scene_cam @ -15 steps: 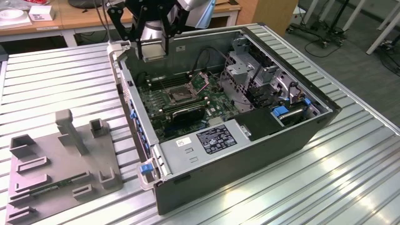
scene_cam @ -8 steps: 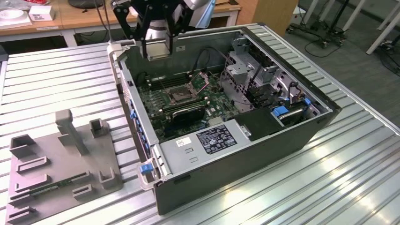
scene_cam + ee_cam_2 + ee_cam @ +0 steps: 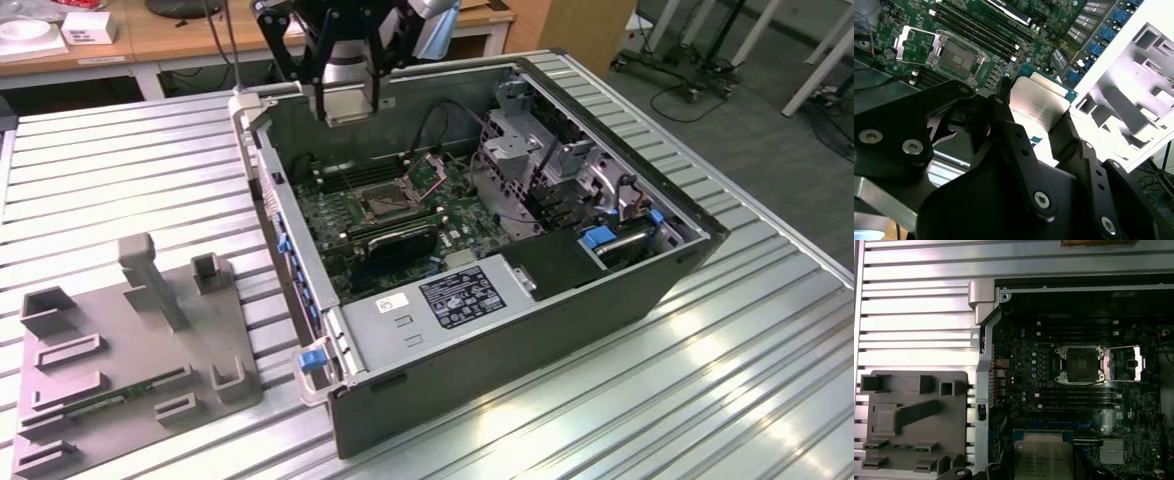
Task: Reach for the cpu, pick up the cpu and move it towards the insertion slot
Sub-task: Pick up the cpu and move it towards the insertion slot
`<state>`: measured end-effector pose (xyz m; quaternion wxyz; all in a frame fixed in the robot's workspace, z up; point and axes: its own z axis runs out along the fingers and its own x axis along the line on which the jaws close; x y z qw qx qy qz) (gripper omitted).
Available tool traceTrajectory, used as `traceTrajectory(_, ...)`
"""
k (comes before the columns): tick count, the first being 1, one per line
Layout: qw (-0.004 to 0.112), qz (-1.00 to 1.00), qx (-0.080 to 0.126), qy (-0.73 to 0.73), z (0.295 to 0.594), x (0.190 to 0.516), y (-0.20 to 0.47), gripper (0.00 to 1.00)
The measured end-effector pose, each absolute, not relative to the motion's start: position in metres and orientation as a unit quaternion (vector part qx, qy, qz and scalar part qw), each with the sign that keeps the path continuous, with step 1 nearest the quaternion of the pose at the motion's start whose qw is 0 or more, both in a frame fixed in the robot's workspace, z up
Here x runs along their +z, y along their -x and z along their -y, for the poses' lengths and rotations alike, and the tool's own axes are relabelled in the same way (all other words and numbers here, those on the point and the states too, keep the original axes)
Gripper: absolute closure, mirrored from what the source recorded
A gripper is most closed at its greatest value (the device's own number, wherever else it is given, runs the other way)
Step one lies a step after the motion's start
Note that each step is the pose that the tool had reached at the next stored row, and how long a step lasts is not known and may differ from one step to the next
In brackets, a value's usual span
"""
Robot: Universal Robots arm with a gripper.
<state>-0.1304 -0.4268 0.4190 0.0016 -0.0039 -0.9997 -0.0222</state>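
My gripper (image 3: 344,108) hangs above the far left corner of the open computer case (image 3: 561,300), shut on the cpu (image 3: 344,100), a thin pale silvery square. In the second wrist view the cpu (image 3: 1036,102) sits clamped between the two black fingers (image 3: 1004,107). The first wrist view has the cpu (image 3: 1043,457) at its edge. The insertion slot (image 3: 384,205), a dark square socket in a silvery frame with its lid swung open, lies on the green motherboard below and ahead of the chip. It is also in both wrist views (image 3: 959,55) (image 3: 1079,365). The cpu is in the air, apart from the socket.
A gray fixture plate (image 3: 120,350) with upright blocks lies on the ribbed metal table (image 3: 120,180) at the exterior view's left, holding a green memory stick (image 3: 114,393). Black memory slots (image 3: 1076,396) flank the socket. Drive cages and cables (image 3: 561,170) fill the case's right side.
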Motion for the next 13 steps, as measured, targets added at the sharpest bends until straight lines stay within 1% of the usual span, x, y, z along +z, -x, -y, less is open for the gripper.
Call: traceTrajectory(13, 0.002, 1.0, -0.022, 0.004, 0.423, 0.419, 0.113, 0.45)
